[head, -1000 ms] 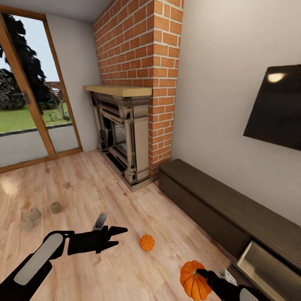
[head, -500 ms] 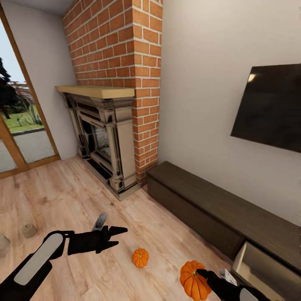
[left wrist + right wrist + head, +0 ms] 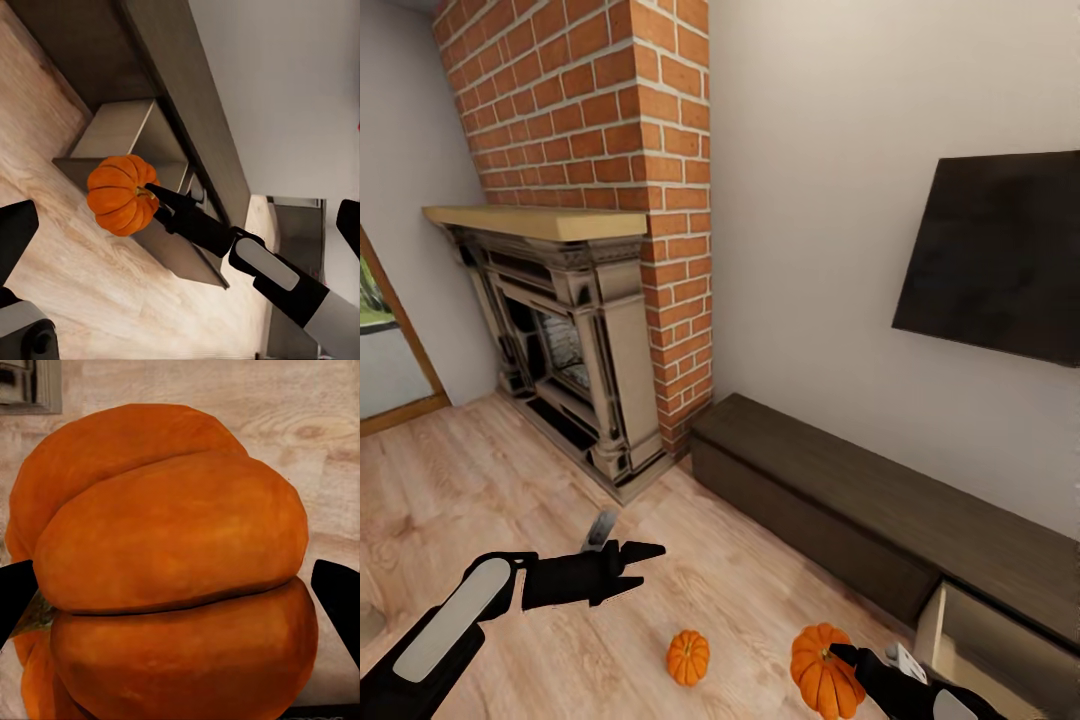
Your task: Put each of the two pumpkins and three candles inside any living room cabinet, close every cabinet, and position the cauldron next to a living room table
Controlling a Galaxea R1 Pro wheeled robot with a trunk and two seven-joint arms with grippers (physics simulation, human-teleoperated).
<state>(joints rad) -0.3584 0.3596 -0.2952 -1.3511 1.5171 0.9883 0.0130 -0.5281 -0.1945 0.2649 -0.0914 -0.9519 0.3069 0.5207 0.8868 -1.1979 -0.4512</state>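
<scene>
Right jaws point(image 3: 838, 655) clenched on ribbed orange pumpkin point(image 3: 822, 671) | open beige drawer of dark-brown cabinet point(image 3: 1000, 655) just right of them | left jaws point(image 3: 645, 565) released, farther off

no readable text, labels or signs apparent

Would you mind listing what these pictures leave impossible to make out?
- Open cabinet drawer: head view's edge cuts it off, so its contents are unknown.
- Right gripper: the held pumpkin covers what is behind it in the right wrist view.
</scene>
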